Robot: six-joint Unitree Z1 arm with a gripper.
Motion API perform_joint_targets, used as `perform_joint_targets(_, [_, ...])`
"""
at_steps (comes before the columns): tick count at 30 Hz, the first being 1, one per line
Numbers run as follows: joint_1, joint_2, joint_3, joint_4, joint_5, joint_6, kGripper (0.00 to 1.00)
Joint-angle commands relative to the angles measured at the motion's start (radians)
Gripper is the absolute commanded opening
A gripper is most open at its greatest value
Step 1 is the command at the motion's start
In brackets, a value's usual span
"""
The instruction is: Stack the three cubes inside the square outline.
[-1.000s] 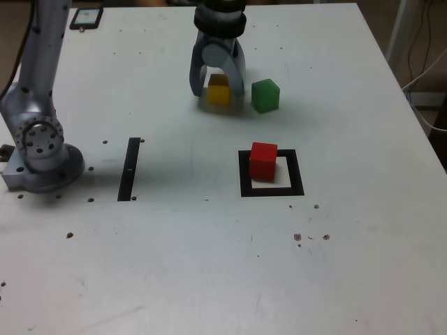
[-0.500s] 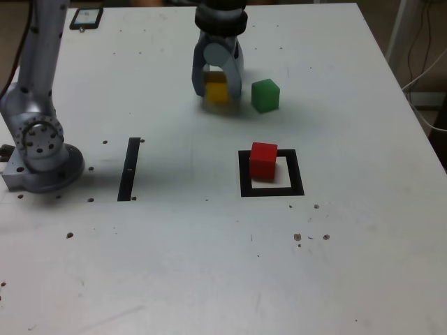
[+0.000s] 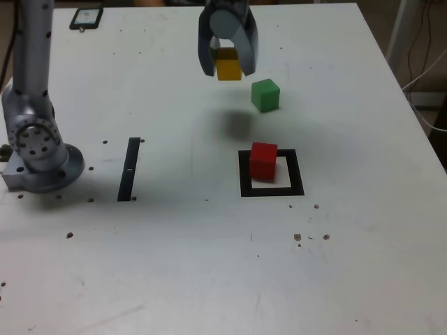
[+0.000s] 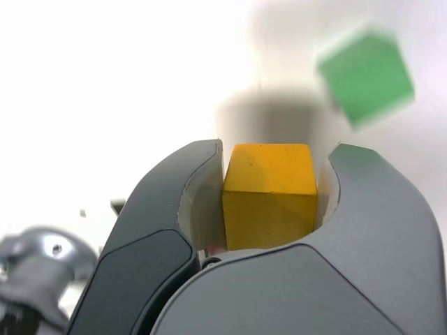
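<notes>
My gripper (image 3: 228, 70) is shut on the yellow cube (image 3: 228, 68), which hangs clear above the table at the back; its shadow falls on the white top below. Seen from the wrist, the yellow cube (image 4: 269, 195) sits clamped between both dark fingers (image 4: 174, 230). The green cube (image 3: 265, 95) rests on the table just to the exterior view's right of the gripper, and shows blurred from the wrist (image 4: 366, 76). The red cube (image 3: 263, 160) stands inside the square outline (image 3: 272, 188), close to its back left corner.
The arm's grey base (image 3: 38, 157) stands at the exterior view's left. A thin black bar (image 3: 129, 169) lies on the table between base and outline. A dark phone-like object (image 3: 86, 17) lies at the back left. Cables hang beyond the table's right edge.
The jaws closed on the yellow cube where it sat on the table, then lifted it upward and slightly to the exterior view's right. Green and red cubes have not moved.
</notes>
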Motion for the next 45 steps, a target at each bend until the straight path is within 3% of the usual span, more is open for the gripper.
perform_joint_targets(1, [-0.087, -0.03, -0.015, 0.026, -0.001, -0.055, 0.16])
perform_joint_targets(6, [-0.251, -0.041, -0.028, 0.066, -0.005, -0.184, 0.16])
perform_joint_targets(11, [-0.376, -0.032, -0.035, 0.076, -0.032, -0.295, 0.16])
perform_joint_targets(18, [-0.467, -0.002, -0.049, 0.075, -0.048, -0.365, 0.16])
perform_joint_targets(25, [-0.486, 0.055, -0.045, 0.066, -0.03, -0.377, 0.16])
perform_joint_targets(45, [-0.465, 0.121, -0.07, 0.049, -0.025, -0.332, 0.17])
